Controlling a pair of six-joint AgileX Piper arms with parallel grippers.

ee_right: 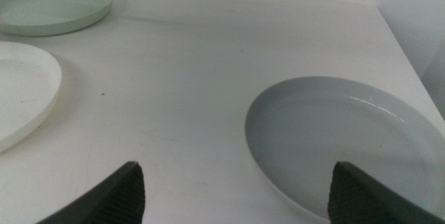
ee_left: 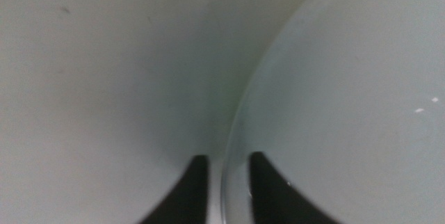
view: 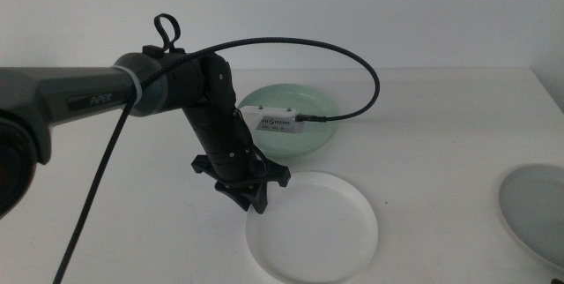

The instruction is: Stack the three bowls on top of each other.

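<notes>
Middle view is showing the left arm reaching in from the left side, its forearm angling steeply down so the left pincer (view: 251, 198) is pointing at the far-left rim of the white bowl (view: 313, 228) on the table (view: 441, 99). In the left wrist view the two dark jaws are straddling that rim — one inside, one outside — with only a narrow gap between them; whether they are actually pinching it I cannot tell. The mint green bowl (view: 291, 121) is sitting just behind the arm, apart from the white one. The grey bowl (view: 536, 209) is lying well apart at the right edge. The right pincer (ee_right: 236, 189) is waiting beside the grey bowl, jaws spread wide.
</notes>
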